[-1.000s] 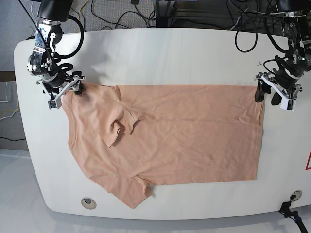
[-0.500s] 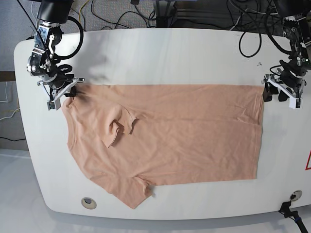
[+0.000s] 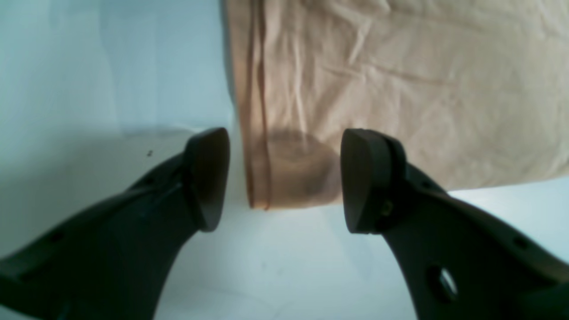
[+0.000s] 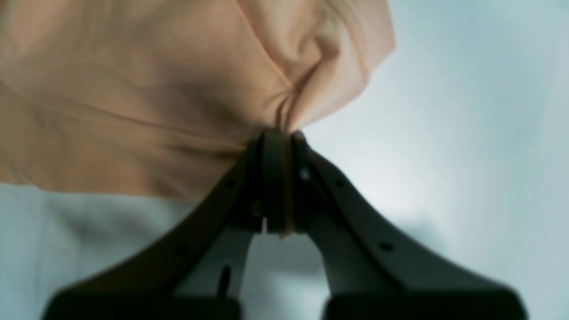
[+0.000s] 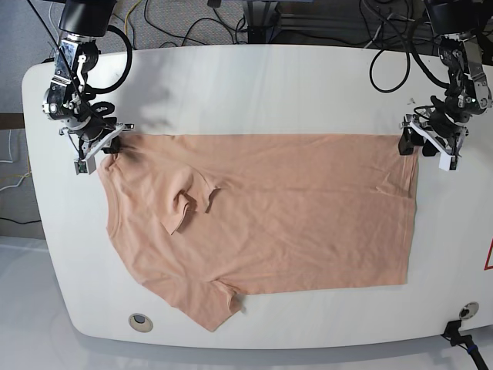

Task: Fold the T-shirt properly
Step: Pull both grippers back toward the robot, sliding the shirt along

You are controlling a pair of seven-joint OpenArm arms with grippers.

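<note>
Since half a second ago your left gripper [image 5: 422, 143] has slid inward along the far edge, so it now sits over the hem corner of the large plain peach cotton T-shirt [image 5: 262, 220] instead of just off it; your right gripper [image 5: 105, 145] has barely shifted at the opposite far corner.

You can see in the left wrist view that the left gripper's [image 3: 284, 180] two dark fingers [image 3: 209, 178] are spread wide and not gripping anything; they straddle the stitched hem corner of the T-shirt [image 3: 400, 89], which lies flat on the white counter [image 3: 111, 80] beneath them.

Your right gripper [image 4: 278, 146] has its fingers [image 4: 271, 186] pressed together on a bunched pinch of the T-shirt [image 4: 155, 98], and the fabric puckers into folds where it enters them.

From the base view the garment lies spread and slightly wrinkled across the middle of the counter [image 5: 254, 85], one short sleeve folded over onto the body, the other pointing towards the near edge.
</note>
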